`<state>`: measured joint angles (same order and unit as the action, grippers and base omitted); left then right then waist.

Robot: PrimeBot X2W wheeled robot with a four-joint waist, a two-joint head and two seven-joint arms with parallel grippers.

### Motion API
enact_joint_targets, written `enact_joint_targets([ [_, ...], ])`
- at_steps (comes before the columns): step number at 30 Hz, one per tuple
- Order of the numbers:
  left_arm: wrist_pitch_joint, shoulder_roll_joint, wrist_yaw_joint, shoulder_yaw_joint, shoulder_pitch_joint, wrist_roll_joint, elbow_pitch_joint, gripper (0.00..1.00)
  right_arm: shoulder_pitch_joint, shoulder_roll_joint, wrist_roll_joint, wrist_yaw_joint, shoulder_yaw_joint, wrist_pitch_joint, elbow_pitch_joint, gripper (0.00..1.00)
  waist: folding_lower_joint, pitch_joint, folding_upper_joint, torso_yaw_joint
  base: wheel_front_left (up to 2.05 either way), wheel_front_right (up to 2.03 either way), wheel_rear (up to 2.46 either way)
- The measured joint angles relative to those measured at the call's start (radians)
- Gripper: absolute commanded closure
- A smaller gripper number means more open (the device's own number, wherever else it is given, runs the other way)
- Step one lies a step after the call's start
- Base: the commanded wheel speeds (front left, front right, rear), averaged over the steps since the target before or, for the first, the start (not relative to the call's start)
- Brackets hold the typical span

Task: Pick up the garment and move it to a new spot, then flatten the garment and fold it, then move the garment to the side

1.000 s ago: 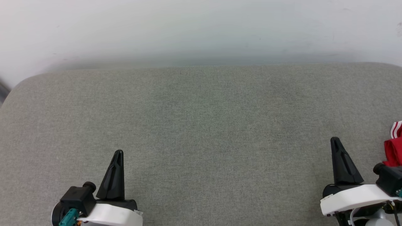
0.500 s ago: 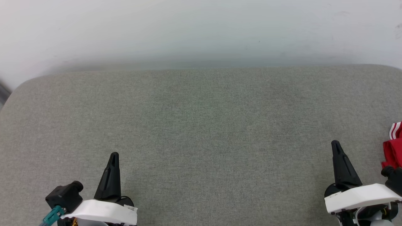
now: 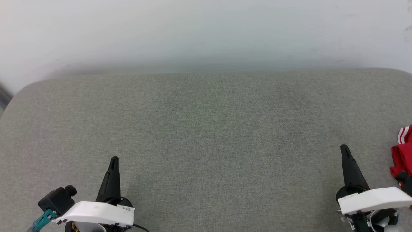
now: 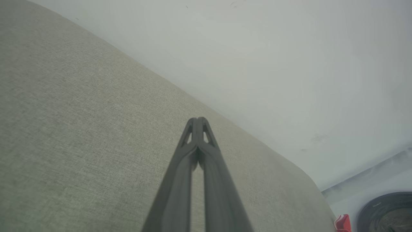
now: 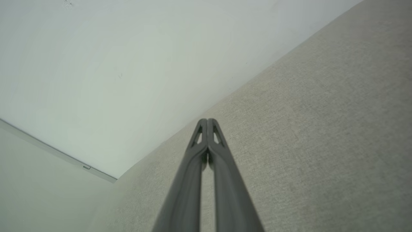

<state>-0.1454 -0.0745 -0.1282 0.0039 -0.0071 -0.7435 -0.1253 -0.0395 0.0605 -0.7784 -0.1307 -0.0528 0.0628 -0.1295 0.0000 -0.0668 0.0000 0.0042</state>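
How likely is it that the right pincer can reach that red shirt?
Probably yes: the garment lies just right of the right pincer, with only grey cushion between them.

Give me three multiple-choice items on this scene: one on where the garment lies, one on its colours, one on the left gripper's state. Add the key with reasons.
1. Where is the garment in the head view?
A. left edge
B. centre
C. right edge, beside the right gripper

2. Which colours show on it?
A. blue and yellow
B. red with white stripes
C. black

3. How is the left gripper?
A. shut, empty
B. wide open
C. shut on the garment

1 C: red cloth lies at the right edge of the grey cushion.
2 B: red folds and striped trim show.
3 A: its fingers meet with nothing between.
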Motion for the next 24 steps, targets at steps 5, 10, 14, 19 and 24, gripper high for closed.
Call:
enact_joint_targets([
  [5,0.015,-0.002,0.000,0.002,-0.005,-0.072,-0.007,1.00,-0.003,0.001,-0.067,0.000,-0.002,-0.011,-0.008,1.00,0.0000,0.003,0.0000,0.000,0.00,0.00,0.00],
  [10,0.030,-0.003,0.000,0.006,-0.015,-0.139,-0.014,1.00,-0.008,0.002,-0.130,0.000,-0.004,-0.021,-0.016,1.00,0.0000,0.007,0.0000,0.000,0.00,0.00,0.00],
  [14,0.044,-0.004,0.000,0.008,-0.018,-0.192,-0.022,1.00,-0.012,0.002,-0.179,0.000,-0.005,-0.030,-0.024,1.00,0.0000,0.009,0.0000,-0.001,0.00,0.00,0.00],
  [19,0.056,-0.005,0.000,0.012,-0.023,-0.253,-0.029,1.00,-0.013,0.002,-0.237,0.000,-0.008,-0.043,-0.031,1.00,0.0000,0.013,0.0000,-0.001,0.00,0.00,0.00],
  [24,0.073,-0.005,0.000,0.016,-0.030,-0.312,-0.038,1.00,-0.021,0.002,-0.292,0.000,-0.010,-0.053,-0.038,1.00,0.0000,0.016,0.0000,-0.001,0.00,0.00,0.00],
])
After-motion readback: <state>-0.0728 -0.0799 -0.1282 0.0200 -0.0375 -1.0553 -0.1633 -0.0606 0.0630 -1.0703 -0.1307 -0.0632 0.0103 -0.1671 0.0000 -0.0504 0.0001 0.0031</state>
